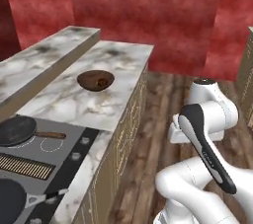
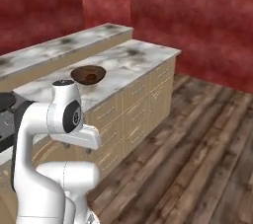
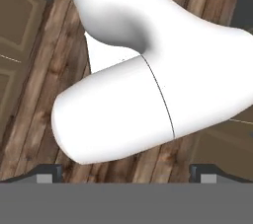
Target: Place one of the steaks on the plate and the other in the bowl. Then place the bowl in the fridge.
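The bowl [image 1: 96, 80] sits on the marble counter [image 1: 118, 60] in the upper middle-left of the left base view, a shallow dark brown wooden dish with a reddish-brown piece inside that looks like 1 of the steaks [image 1: 101, 82], though it is too small to be sure. In the right base view the same bowl [image 2: 88, 74] lies in the left half of the frame, just above the arm's white elbow, on the counter [image 2: 133, 57] over a row of tan drawers [image 2: 133, 104]. A raised marble ledge [image 1: 44, 55] runs along the counter's far side, toward the upper left. In the lower left of the left base view a dark cooktop [image 1: 34, 168] carries 2 black frying pans — one [image 1: 17, 130] at mid-left with its handle pointing right, another [image 1: 10, 201] at the bottom corner. The gripper [image 3: 126, 172] appears at the bottom of the hand view, its 2 dark fingertips [image 3: 48, 172] set far apart near the left and right edges — spread wide, with nothing between them. Beyond them are the wooden floor [image 3: 34, 119] and tan cabinet panels [image 3: 17, 1] in the upper left of that frame. Red walls [image 2: 188, 16] fill the top of both base views, and the plank floor [image 2: 197, 154] spreads across the lower right of the right base view.
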